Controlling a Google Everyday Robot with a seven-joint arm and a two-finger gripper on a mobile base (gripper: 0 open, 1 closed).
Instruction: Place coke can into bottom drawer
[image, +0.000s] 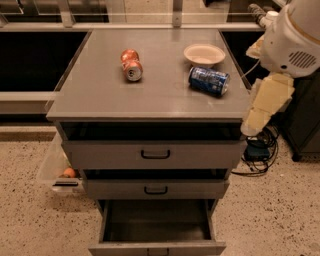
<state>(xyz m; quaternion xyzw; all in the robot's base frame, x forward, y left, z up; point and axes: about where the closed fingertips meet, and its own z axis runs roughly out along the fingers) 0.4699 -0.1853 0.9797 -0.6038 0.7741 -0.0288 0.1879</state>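
Observation:
The coke can (132, 65), red-orange with a silver top, lies on its side on the back left of the grey cabinet top (150, 95). The bottom drawer (157, 227) is pulled open at the foot of the cabinet, and its dark interior holds nothing. My gripper (254, 120), a cream-coloured piece hanging from the white arm (295, 35), is at the cabinet's right edge. It is just right of the blue can and far from the coke can, and it holds nothing that I can see.
A blue can (209, 80) lies on its side at the right of the top, with a white bowl (204, 53) behind it. The two upper drawers with black handles (155, 154) are slightly ajar. A clear bin (60, 170) with an orange sits on the floor at left. Cables (257, 155) lie at right.

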